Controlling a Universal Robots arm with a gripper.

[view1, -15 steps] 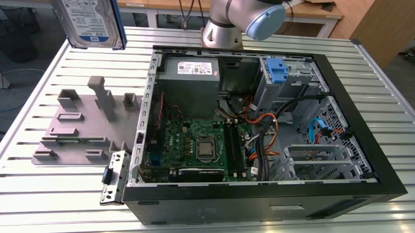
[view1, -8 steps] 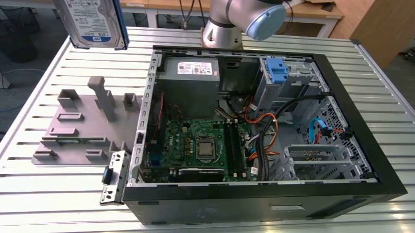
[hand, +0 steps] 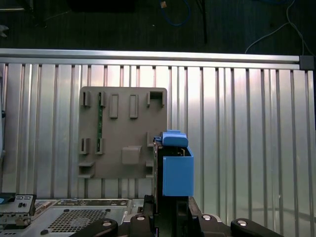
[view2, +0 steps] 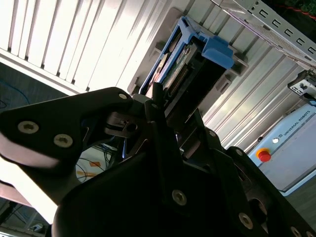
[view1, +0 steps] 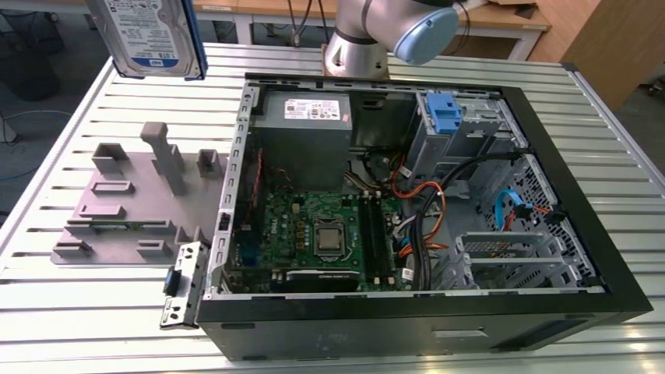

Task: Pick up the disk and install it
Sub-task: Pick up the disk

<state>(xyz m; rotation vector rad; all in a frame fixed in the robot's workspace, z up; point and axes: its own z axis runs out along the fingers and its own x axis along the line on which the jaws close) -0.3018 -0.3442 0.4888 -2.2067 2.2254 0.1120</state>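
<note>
The disk (view1: 146, 35), silver with a white-and-blue label and blue side rails, hangs upright in the air over the far left part of the table in the exterior view. In both wrist views my gripper (hand: 173, 215) is shut on it. Its black fingers (view2: 157, 101) clamp the disk's (view2: 183, 61) upper end, and the blue rail (hand: 177, 173) sticks out beyond them. The grey holder plate (hand: 123, 133) lies on the table below the disk.
The open black computer case (view1: 582, 195) fills the table's middle and the exterior view's right, with the motherboard (view1: 311, 234), grey power-supply box (view1: 307, 113) and upright blue latch piece (view1: 444, 113) inside. The grey fixture plate (view1: 114, 206) and a loose bracket (view1: 182, 284) lie left of it. The arm's base (view1: 359, 43) stands behind.
</note>
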